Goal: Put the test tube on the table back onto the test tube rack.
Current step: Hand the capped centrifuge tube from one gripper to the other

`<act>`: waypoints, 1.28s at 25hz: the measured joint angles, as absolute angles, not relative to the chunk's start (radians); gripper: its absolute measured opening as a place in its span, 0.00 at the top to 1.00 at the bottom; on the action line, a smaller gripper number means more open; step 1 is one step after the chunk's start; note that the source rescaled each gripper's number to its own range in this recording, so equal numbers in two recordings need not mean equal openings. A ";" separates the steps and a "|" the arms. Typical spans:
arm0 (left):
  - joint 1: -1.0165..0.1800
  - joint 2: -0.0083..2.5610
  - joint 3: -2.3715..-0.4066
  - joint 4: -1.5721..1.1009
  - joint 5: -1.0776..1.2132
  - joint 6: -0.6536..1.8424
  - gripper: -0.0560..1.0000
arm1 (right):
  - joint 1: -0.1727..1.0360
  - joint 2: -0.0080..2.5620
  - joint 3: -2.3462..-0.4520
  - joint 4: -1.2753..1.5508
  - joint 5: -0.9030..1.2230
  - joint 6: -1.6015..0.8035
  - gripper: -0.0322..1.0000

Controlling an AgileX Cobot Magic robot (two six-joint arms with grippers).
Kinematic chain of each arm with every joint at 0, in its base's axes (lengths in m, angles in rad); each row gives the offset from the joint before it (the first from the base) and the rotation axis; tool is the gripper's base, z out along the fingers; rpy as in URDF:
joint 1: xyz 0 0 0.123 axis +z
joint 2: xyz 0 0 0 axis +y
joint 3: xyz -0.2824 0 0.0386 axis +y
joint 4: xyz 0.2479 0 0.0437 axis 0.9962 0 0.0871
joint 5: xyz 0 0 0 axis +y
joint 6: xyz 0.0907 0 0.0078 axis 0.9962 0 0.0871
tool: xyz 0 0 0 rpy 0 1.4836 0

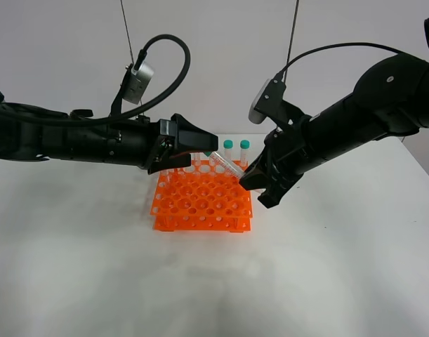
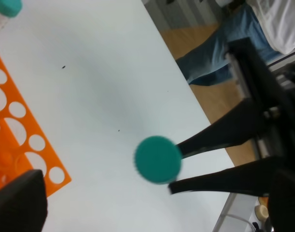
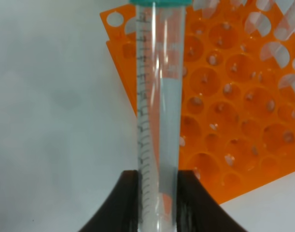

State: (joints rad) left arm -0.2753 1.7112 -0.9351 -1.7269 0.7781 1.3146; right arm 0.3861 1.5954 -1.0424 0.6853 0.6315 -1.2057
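Observation:
My right gripper [image 1: 251, 180] is shut on the lower end of the test tube [image 1: 227, 165], a clear tube with a teal cap. It holds the tube tilted above the back right part of the orange test tube rack [image 1: 200, 205]. In the right wrist view the tube [image 3: 159, 96] runs straight out from between the two black fingers [image 3: 125, 205], over the rack's edge [image 3: 234, 121]. My left gripper [image 1: 200, 146] hovers open over the rack's back left, close to the tube's cap. In the left wrist view that cap [image 2: 158, 159] faces the camera end-on, untouched.
Two other capped tubes [image 1: 236, 146] stand in the rack's back row, and more clear tubes show there in the right wrist view. The white table [image 1: 326, 281] spreads around the rack. Beyond the table's far edge there is wooden floor and a person in jeans [image 2: 219, 53].

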 joint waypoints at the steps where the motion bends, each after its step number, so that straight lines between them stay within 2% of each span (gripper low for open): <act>1: -0.275 1.719 -0.935 -1.727 0.779 1.315 0.00 | 0.386 1.595 -1.042 0.685 0.631 -1.207 0.95; 11: -0.278 1.750 -1.004 -1.729 0.782 1.285 0.00 | 0.386 1.595 -1.042 0.685 0.622 -1.207 0.95; 18: -0.367 1.752 -1.005 -1.731 0.697 1.288 0.00 | 0.386 1.595 -1.042 0.685 0.609 -1.207 0.95; 24: -0.366 1.753 -1.005 -1.731 0.657 1.288 0.01 | 0.386 1.595 -1.042 0.685 0.609 -1.207 0.95; 32: -0.366 1.753 -1.037 -1.732 0.654 1.273 0.26 | 0.386 1.595 -1.042 0.685 0.608 -1.207 0.95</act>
State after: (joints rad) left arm -0.3664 1.7530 -1.0372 -1.7317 0.6543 1.2734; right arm 0.3861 1.5954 -1.0424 0.6853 0.6078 -1.2073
